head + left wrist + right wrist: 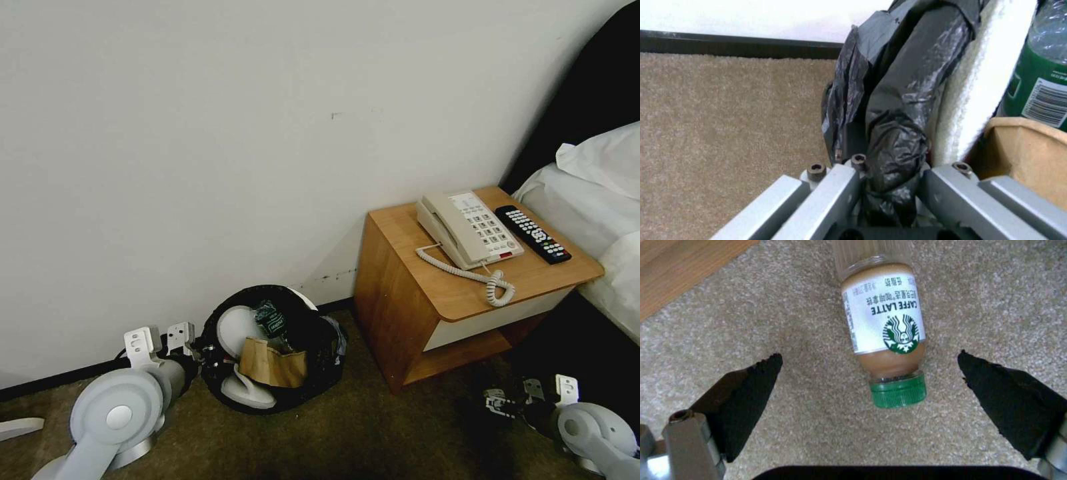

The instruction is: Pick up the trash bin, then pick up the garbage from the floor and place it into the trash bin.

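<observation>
The trash bin (313,390) stands on the carpet by the wall, lined with a black bag (907,100). Inside it are a white slipper (237,328), a brown cardboard piece (273,365) and a green-labelled bottle (270,320). My left gripper (199,352) is at the bin's left rim, shut on the bag-covered edge (896,150). My right gripper (868,356) hangs low in front of the nightstand, open. A latte bottle (885,330) with a green cap lies on the carpet between its fingers, touching neither.
A wooden nightstand (400,293) stands right of the bin, carrying a phone (470,230) and a remote (533,235). A bed (600,200) fills the far right. A flat white object (20,427) lies on the floor at the left edge. The wall is close behind.
</observation>
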`<state>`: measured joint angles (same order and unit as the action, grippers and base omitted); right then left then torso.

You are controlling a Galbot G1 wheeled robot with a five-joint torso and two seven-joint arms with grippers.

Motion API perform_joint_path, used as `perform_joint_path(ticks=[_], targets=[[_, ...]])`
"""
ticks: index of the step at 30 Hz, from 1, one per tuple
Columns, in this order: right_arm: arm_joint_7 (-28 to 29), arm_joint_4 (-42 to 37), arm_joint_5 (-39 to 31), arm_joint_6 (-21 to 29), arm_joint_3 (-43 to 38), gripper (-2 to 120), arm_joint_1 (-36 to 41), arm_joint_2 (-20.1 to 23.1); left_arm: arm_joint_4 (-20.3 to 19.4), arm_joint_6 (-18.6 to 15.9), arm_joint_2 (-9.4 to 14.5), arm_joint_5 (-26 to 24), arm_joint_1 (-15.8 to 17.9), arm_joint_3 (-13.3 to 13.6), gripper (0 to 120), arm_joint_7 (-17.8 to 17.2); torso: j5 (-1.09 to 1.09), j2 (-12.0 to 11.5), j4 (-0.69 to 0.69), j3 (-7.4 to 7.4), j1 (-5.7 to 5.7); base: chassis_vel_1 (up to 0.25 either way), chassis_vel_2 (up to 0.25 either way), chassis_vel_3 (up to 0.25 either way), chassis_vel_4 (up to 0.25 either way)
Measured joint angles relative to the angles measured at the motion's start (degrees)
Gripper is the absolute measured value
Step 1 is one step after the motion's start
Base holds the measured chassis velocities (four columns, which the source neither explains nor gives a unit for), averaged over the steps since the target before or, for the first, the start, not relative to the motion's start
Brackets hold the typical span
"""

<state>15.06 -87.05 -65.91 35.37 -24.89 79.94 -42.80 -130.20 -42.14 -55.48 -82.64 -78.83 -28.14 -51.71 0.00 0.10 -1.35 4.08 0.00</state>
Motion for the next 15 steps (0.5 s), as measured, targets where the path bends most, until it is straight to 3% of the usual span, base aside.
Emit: perform_joint_path(ticks=[15], targets=[[0.1, 3.8, 0.4, -0.5, 3.7, 100, -5.0, -1.4, 0.1, 0.0, -0.4, 1.4, -0.7, -0.4, 0, 1.2, 0.0, 0.0, 0.01, 0.0, 0.0, 0.0, 0.0, 0.0, 0.0]])
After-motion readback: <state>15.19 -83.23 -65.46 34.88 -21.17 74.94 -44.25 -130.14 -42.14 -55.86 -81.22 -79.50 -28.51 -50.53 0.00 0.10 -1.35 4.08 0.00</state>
